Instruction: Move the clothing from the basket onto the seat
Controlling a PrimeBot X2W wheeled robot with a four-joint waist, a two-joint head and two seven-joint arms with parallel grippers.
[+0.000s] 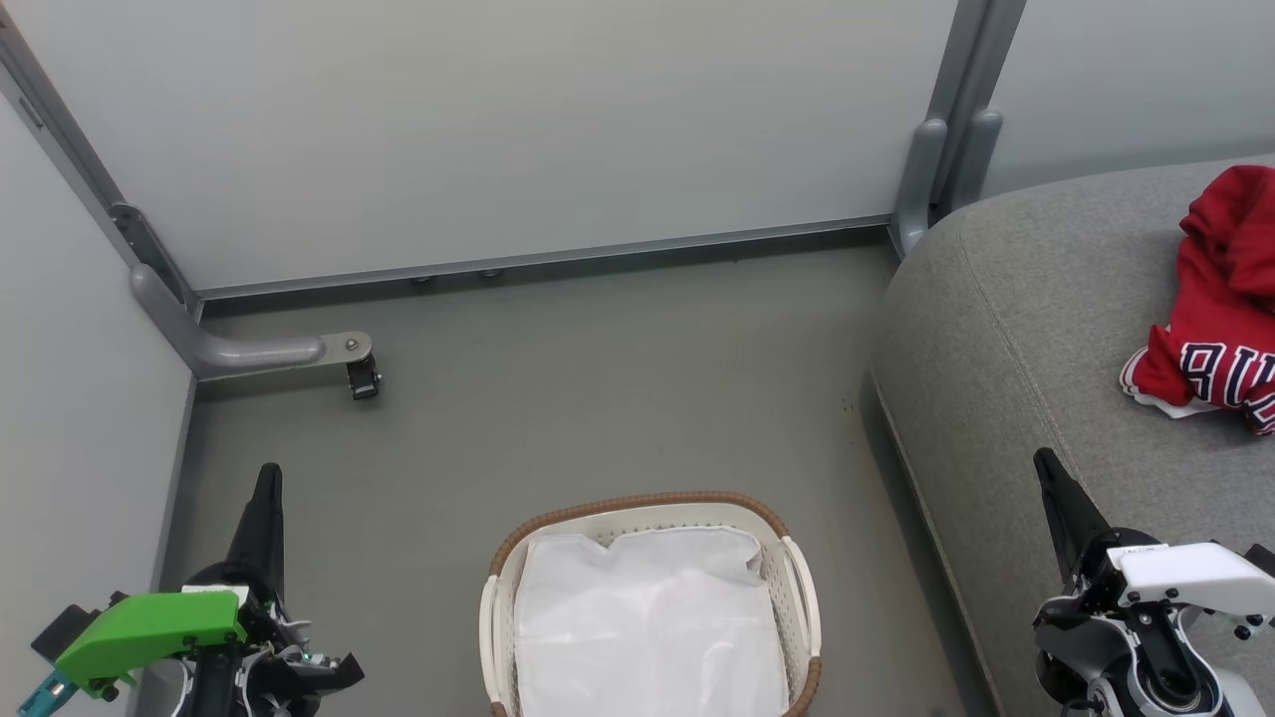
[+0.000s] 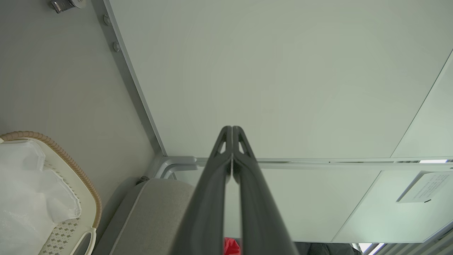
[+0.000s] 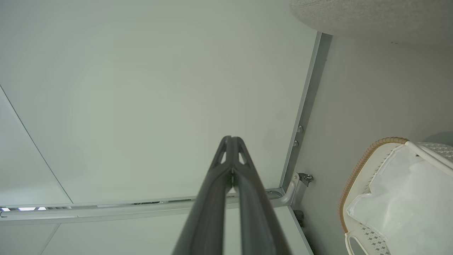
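Head view, items as found.

1. My left gripper [image 1: 267, 476]: fingers pressed together, nothing held, above the floor [image 1: 598, 378].
2. My right gripper [image 1: 1044, 460]: fingers pressed together too, empty, above the front edge of the sofa seat [image 1: 1036, 329].
3. Basket [image 1: 637, 501]: on the floor between my two grippers, nearer to me than either fingertip. A white liner [image 1: 647, 617] lies inside it.
4. Jersey [image 1: 1220, 309]: red, crumpled on the seat, ahead and to the right of my right gripper and well apart from it. The frame edge cuts it off.
5. Wall panel [image 1: 498, 129]: grey, straight ahead of both grippers.
6. Caster [image 1: 361, 376]: on the floor ahead of my left gripper, slightly to the right.
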